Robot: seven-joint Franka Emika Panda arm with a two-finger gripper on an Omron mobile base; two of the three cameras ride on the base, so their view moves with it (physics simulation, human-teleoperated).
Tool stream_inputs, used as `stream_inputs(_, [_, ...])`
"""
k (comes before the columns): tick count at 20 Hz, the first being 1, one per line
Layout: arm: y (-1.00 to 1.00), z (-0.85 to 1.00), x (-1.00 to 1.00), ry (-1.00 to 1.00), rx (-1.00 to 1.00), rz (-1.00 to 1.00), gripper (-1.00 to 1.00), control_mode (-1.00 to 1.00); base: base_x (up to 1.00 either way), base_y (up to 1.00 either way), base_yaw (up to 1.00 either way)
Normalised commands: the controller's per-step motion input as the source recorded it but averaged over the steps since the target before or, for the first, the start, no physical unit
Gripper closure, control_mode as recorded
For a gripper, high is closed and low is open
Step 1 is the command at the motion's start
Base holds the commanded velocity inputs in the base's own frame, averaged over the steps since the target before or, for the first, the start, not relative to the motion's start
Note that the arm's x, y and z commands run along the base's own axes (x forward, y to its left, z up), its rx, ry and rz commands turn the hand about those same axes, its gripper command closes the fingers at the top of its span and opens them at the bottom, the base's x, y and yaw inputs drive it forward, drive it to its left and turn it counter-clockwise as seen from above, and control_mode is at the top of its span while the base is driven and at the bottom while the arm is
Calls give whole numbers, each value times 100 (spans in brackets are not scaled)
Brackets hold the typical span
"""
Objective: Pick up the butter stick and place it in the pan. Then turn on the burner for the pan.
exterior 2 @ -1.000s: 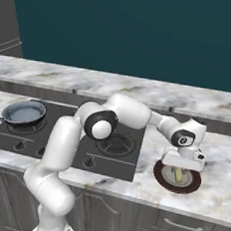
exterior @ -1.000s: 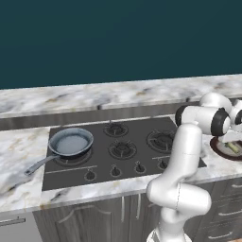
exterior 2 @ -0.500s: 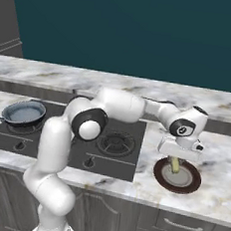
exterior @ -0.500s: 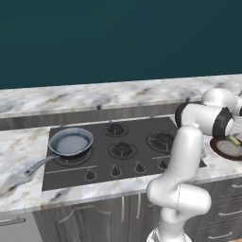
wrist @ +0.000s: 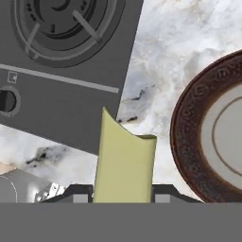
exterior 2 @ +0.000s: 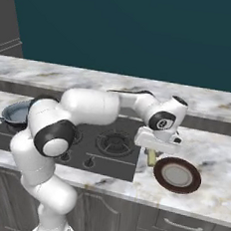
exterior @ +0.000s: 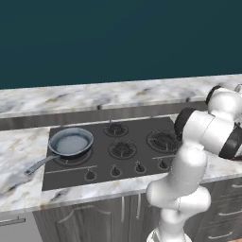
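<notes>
- Your gripper [exterior 2: 152, 156] hangs above the marble counter [exterior 2: 219, 147], between the right edge of the cooktop [exterior 2: 108, 159] and the plate [exterior 2: 177, 175], with its jaws pinched on the butter stick [wrist: 125, 164].
- In the hand view, the butter stick is a smooth, pale-yellow bar that rises from between the finger tips; its far end looks cut at a slant, with one corner pointed.
- In the right base view, you can see the butter stick as a small yellowish sliver under the white hand, just left of the plate.
- The plate is round, with a dark brown textured rim and a pale, flat centre.
- The pan [exterior: 71, 143] sits on the front-left burner: round, shallow, dark-rimmed, glossy grey-blue inside, with its slim grey handle reaching out over the cooktop's edge towards the front left.
- The cooktop is a flat, dark glass slab with ringed burner grates and a row of round knobs [exterior: 115, 171] along its front.
</notes>
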Motion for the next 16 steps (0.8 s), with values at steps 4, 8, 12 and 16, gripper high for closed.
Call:
stream_inputs(4, [100,44,-39,-1,-2,0,100,-100,0,0,0])
stream_inputs(8, [100,47,-15,-4,-6,0,100,-100,0,0,0])
stream_inputs(12, [100,47,0,0,-4,0,100,-100,0,0,0])
stream_inputs(16, [100,38,0,0,-3,0,100,-100,0,0,0])
